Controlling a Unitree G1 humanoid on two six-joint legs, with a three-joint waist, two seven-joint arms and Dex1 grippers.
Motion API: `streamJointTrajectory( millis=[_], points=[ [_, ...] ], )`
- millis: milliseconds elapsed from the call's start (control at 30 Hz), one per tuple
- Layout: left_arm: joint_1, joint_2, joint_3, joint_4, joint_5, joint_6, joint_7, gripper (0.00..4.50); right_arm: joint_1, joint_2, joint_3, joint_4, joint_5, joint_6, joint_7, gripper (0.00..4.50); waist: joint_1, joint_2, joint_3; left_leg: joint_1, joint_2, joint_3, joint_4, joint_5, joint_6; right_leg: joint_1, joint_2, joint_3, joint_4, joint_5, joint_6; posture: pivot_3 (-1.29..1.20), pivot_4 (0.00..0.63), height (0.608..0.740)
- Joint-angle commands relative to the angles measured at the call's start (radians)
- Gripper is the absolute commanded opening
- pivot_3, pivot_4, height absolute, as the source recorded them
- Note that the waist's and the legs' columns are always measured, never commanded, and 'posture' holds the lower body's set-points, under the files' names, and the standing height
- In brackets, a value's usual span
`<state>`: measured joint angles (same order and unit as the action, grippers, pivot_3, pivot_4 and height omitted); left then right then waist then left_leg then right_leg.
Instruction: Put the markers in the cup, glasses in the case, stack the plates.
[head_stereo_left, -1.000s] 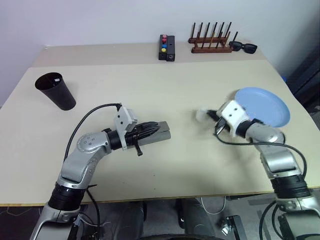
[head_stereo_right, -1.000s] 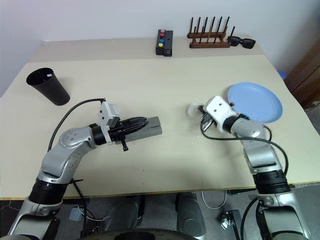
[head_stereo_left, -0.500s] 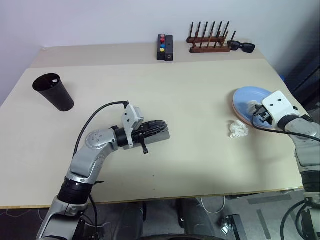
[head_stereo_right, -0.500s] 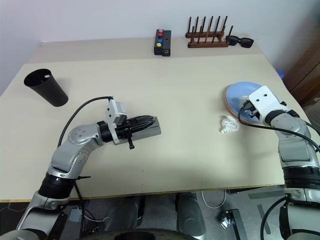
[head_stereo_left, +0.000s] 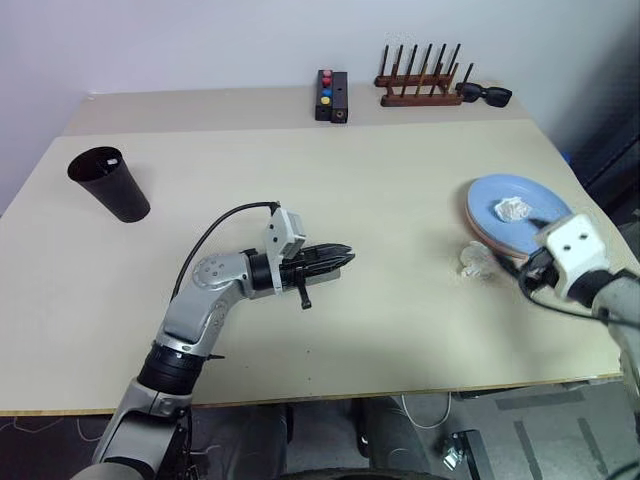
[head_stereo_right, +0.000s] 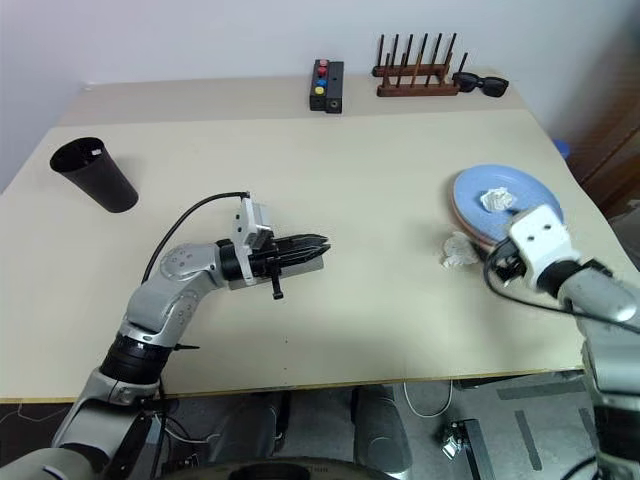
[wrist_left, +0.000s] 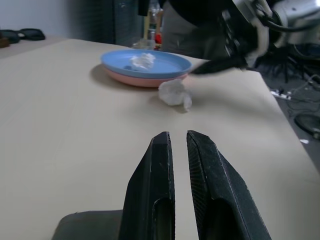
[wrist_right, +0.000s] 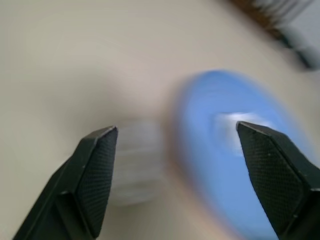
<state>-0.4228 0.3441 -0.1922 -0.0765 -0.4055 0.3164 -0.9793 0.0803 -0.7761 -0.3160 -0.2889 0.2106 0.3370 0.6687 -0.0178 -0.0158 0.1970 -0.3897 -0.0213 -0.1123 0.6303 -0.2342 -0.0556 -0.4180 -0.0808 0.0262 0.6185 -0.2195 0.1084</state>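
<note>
The black cup (head_stereo_left: 110, 183) stands upright at the left edge of the frame, on the cream table (head_stereo_left: 300, 160), with something slim and pale showing inside its rim; whether both markers are in it cannot be told. The two plates are stacked at the right of the frame, the light blue plate (head_stereo_left: 520, 213) on top of the salmon pink plate (wrist_left: 142, 80), whose edge shows beneath it. A crumpled white wad (head_stereo_left: 512, 208) lies on the blue plate, and a second crumpled wad (head_stereo_left: 472, 262) lies on the table just beside the stack's lower left edge. The left gripper (head_stereo_left: 340, 260) sits centre frame, pointing toward the right of the frame, fingers almost together with a narrow slit between them and nothing visible between the tips; a grey object sits under it at the base of the fingers in the left wrist view, possibly the case, but this cannot be confirmed. The right gripper (wrist_right: 177, 150) is at the lower right of the frame, just below the plates, its fingers spread wide and empty. Along the top of the frame stand a small black box with coloured buttons (head_stereo_left: 332, 95), a wooden peg rack (head_stereo_left: 420, 80) and black sunglasses (head_stereo_left: 488, 95).
</note>
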Motion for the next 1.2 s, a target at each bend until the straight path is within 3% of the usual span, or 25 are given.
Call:
streamJointTrajectory(
  millis=[33, 200, 233, 300, 500, 700, 867, 1133, 1200],
  points=[
    [-0.014, 0.005, -0.003, -0.017, -0.015, -0.008, -0.035, 0.47, 0.007, 0.016, 0.027, -0.052, 0.007, 0.025, -0.003, 3.86, 0.001, 0.000, 0.000, 0.000, 0.000, 0.000, 0.000, 0.000, 0.000, 0.000, 0.000, 0.000, 0.000, 0.000, 0.000, 0.00, 0.150, 0.739],
    [-0.009, 0.015, 0.007, -0.029, -0.007, 0.001, -0.035, 0.47, -0.045, 0.028, 0.129, 0.061, -0.102, -0.004, -0.059, 3.86, 0.005, 0.000, 0.000, 0.000, 0.000, 0.000, 0.000, 0.000, 0.000, 0.000, 0.000, 0.000, -0.001, 0.000, 0.000, 0.00, 0.150, 0.739],
    [-0.005, 0.017, 0.009, -0.033, -0.007, 0.003, -0.033, 0.47, -0.061, 0.034, 0.138, 0.084, -0.112, -0.006, -0.072, 3.62, 0.005, 0.000, 0.000, 0.000, 0.000, 0.000, 0.000, 0.000, 0.000, 0.000, 0.000, 0.000, -0.001, 0.000, 0.000, 0.00, 0.150, 0.739],
    [0.001, 0.022, 0.011, -0.041, -0.004, 0.006, -0.025, 0.47, -0.085, 0.043, 0.154, 0.119, -0.130, -0.017, -0.087, 3.05, 0.006, 0.000, 0.000, -0.001, 0.000, 0.000, 0.000, 0.000, 0.000, 0.000, 0.000, 0.000, -0.001, 0.000, -0.001, 0.00, 0.150, 0.739],
    [0.017, 0.036, 0.018, -0.057, -0.006, 0.010, -0.007, 0.47, -0.108, 0.046, 0.170, 0.148, -0.157, -0.044, -0.096, 0.04, 0.005, 0.000, 0.000, -0.001, 0.000, 0.000, 0.000, 0.000, 0.000, 0.000, 0.000, 0.000, -0.001, 0.001, -0.001, 0.00, 0.150, 0.739],
    [0.017, 0.038, 0.015, -0.057, -0.007, 0.008, -0.002, 0.47, -0.120, 0.049, 0.127, 0.041, -0.069, -0.079, -0.034, 0.04, 0.004, 0.000, 0.000, -0.001, 0.000, 0.000, 0.000, 0.000, 0.000, 0.000, 0.000, 0.000, -0.001, 0.000, -0.001, 0.00, 0.150, 0.739],
    [0.010, 0.035, 0.013, -0.046, -0.005, 0.002, -0.002, 0.47, -0.222, 0.061, 0.076, 0.024, -0.041, -0.070, -0.086, 0.04, 0.004, 0.000, 0.000, 0.000, 0.000, 0.000, 0.000, 0.000, 0.000, 0.000, 0.000, 0.000, -0.001, 0.000, 0.000, 0.00, 0.150, 0.739],
    [0.024, 0.037, 0.023, -0.048, 0.011, -0.016, 0.029, 0.47, -0.341, 0.024, 0.072, 0.275, -0.185, -0.084, -0.229, 0.04, 0.007, 0.000, 0.000, -0.001, -0.001, 0.000, 0.000, 0.000, 0.000, 0.000, -0.001, 0.000, -0.003, 0.002, -0.004, 0.00, 0.150, 0.739],
    [0.031, 0.047, 0.034, -0.050, 0.014, -0.021, 0.036, 0.47, -0.348, 0.024, 0.080, 0.316, -0.201, -0.096, -0.243, 0.56, 0.005, 0.000, 0.000, -0.001, -0.001, 0.000, -0.001, 0.000, 0.000, 0.000, -0.001, 0.000, -0.003, 0.002, -0.004, 0.00, 0.150, 0.739]
  ],
)
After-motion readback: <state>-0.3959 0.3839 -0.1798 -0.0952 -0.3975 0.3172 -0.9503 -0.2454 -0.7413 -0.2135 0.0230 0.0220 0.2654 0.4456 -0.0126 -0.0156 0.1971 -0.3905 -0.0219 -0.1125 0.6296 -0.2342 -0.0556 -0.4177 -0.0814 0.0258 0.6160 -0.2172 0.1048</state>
